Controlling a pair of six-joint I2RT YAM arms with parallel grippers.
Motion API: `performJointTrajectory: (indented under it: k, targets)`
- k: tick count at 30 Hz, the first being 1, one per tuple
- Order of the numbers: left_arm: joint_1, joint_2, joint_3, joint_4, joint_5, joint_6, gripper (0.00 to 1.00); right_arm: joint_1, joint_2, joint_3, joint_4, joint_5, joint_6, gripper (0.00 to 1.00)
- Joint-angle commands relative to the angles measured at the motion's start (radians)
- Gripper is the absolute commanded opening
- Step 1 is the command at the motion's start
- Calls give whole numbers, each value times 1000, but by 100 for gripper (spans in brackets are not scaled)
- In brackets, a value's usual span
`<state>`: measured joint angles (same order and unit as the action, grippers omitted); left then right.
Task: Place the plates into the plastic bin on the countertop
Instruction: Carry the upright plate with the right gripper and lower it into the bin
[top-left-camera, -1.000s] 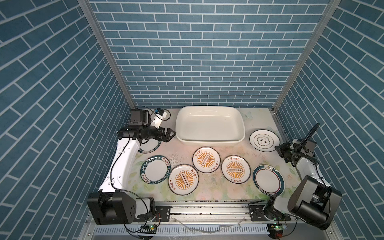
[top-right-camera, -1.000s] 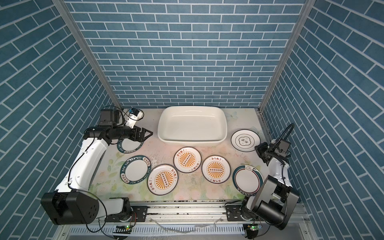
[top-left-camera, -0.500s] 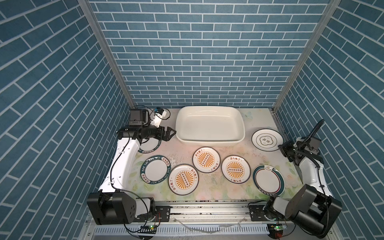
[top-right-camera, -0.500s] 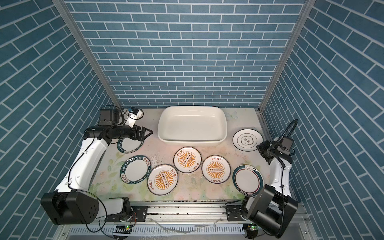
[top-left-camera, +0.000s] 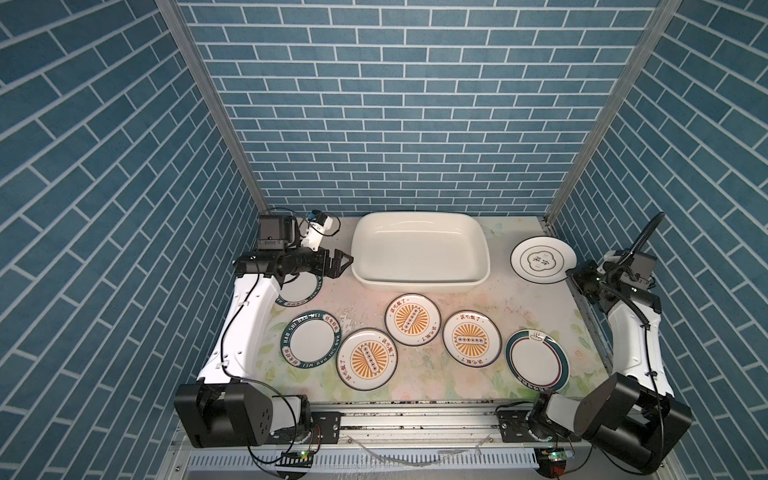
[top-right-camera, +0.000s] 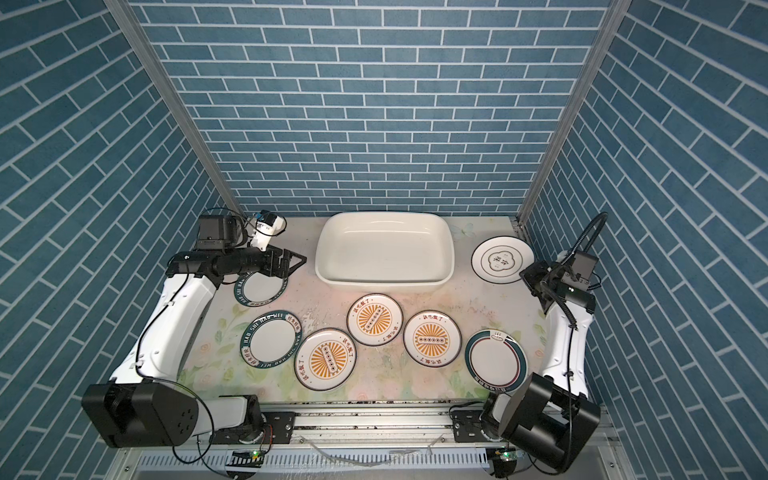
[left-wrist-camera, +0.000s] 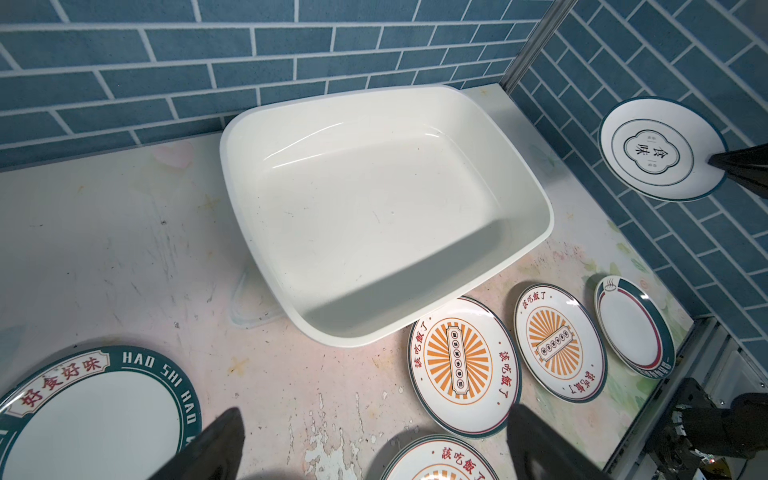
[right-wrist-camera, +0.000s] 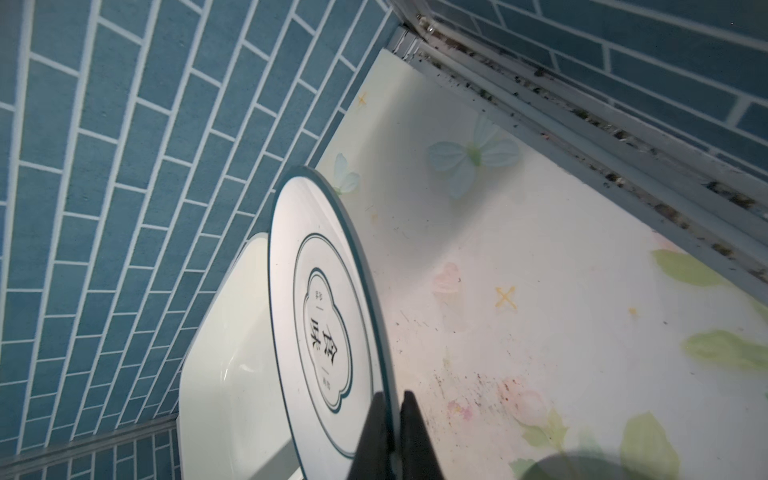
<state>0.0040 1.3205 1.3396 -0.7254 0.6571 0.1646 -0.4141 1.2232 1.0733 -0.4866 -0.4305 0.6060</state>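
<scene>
The clover-emblem plate (top-left-camera: 542, 259), reading 食味, is up off the surface (top-left-camera: 519, 307), pinched at its rim by the right hand (right-wrist-camera: 392, 395), whose fingers are narrowed right onto the edge. It hangs between the right end of the plastic bin (top-left-camera: 419, 286) and the blue brick side wall (top-left-camera: 665, 208), with a clear gap to the bin's rolled rim. The bin sits close against the back wall (top-left-camera: 395, 124), its glossy white floor open from above. The other six plates lie flat on the surface. Three have orange sunbursts and red 該吃飯了. The middle sunburst plate (top-left-camera: 412, 319) lies just before the bin's front wall, and the right sunburst plate (top-left-camera: 471, 338) is beside it. The front sunburst plate (top-left-camera: 367, 359) sits rim to rim with the teal-banded plate (top-left-camera: 312, 344) lettered HAO SHI HAO WEI. A second banded plate (left-wrist-camera: 91, 415), showing 好食好味, lies partly under the left arm. The ringed plate (top-left-camera: 537, 360), teal and red, lies near the front right corner. The left hand (top-left-camera: 345, 264) hangs spread wide, holding nothing, just off the bin's left end.
</scene>
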Motion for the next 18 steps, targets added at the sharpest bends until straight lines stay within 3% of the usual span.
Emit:
performJointTrajectory:
  k: [1, 9, 18]
  targets:
    - [-7, 14, 37, 16, 21, -20, 100, 98, 41, 91, -5, 53, 32, 0]
    - [-7, 4, 49, 18, 22, -14, 100, 366, 209, 227, 86, 137, 121, 0]
    - [-7, 2, 44, 38, 33, -45, 100, 666, 539, 472, 210, 197, 208, 0]
